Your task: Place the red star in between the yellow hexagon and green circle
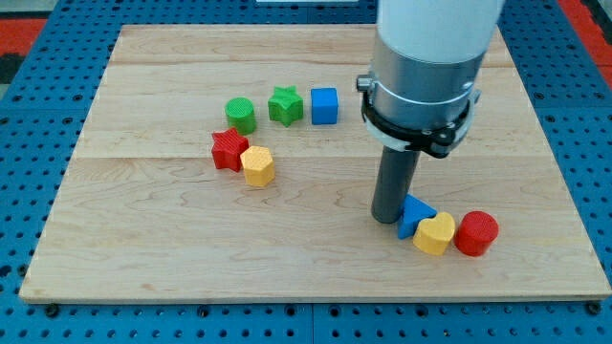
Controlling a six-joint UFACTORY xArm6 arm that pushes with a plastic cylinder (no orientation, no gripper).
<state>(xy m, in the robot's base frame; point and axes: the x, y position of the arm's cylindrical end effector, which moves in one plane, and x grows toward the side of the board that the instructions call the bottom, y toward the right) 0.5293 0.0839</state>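
Observation:
The red star [228, 150] lies left of the board's middle, touching the yellow hexagon [258, 166] at its lower right. The green circle [240, 115] stands just above the star, a small gap apart. My tip [386, 218] rests on the board well to the view's right of these three, right against the left side of a blue triangle [412, 214]. The rod and the arm's grey body rise above it.
A green star [285, 105] and a blue cube [324, 105] sit in a row right of the green circle. A yellow heart [434, 233] and a red cylinder [476, 233] lie right of the blue triangle. The wooden board [143, 248] lies on a blue pegboard.

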